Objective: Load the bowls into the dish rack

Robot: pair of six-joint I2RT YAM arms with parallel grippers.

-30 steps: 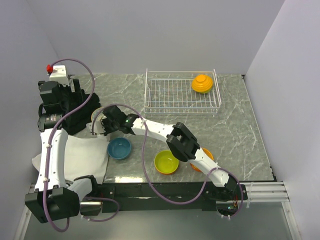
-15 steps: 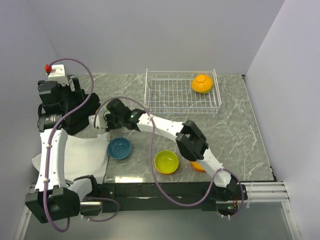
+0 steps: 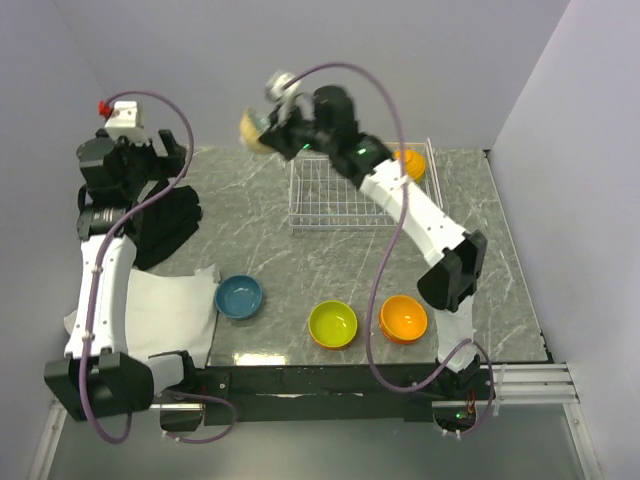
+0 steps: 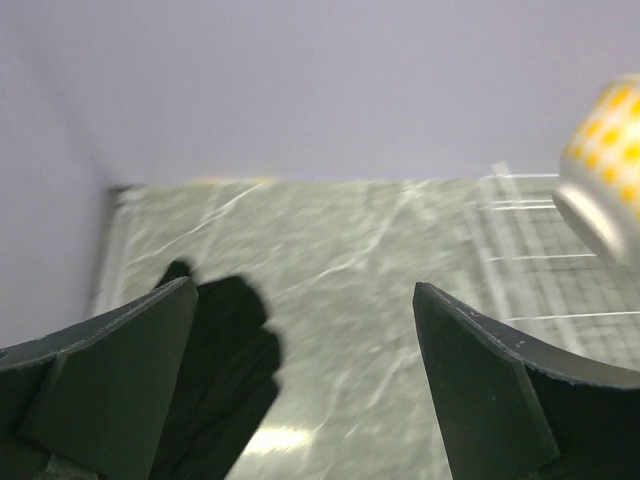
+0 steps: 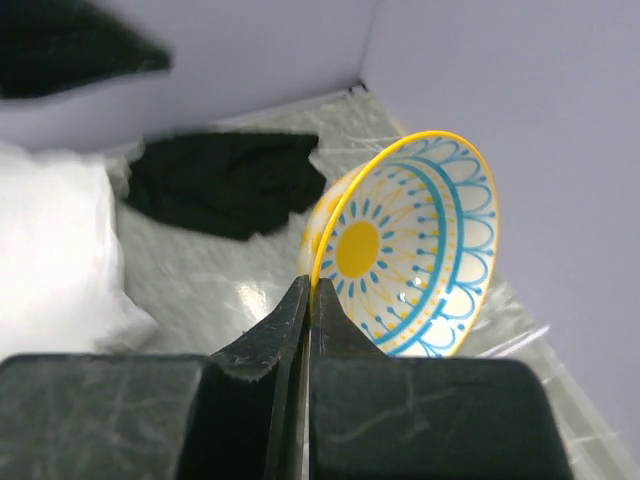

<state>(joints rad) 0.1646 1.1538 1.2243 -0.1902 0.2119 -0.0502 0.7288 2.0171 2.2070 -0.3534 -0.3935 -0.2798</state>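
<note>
**Patterned bowl hanging on edge above the rack**

The right pincer (image 5: 308, 292) is pinching the rim of the white patterned bowl (image 5: 405, 255), its jaws closed on the thin wall. The bowl is therefore hanging on edge, probably so it can be slotted in upright. It is hovering high over the far left corner of the dish rack (image 3: 340, 195), where an orange bowl (image 3: 412, 158) is sitting at the far right. The left pincer (image 4: 305, 300) is gaping wide, carrying nothing, off to the left and out of the way. On the counter (image 3: 470, 250), the teal bowl (image 3: 240, 296), the lime bowl (image 3: 333, 324) and a second orange bowl (image 3: 404, 318) are waiting near the front edge
</note>
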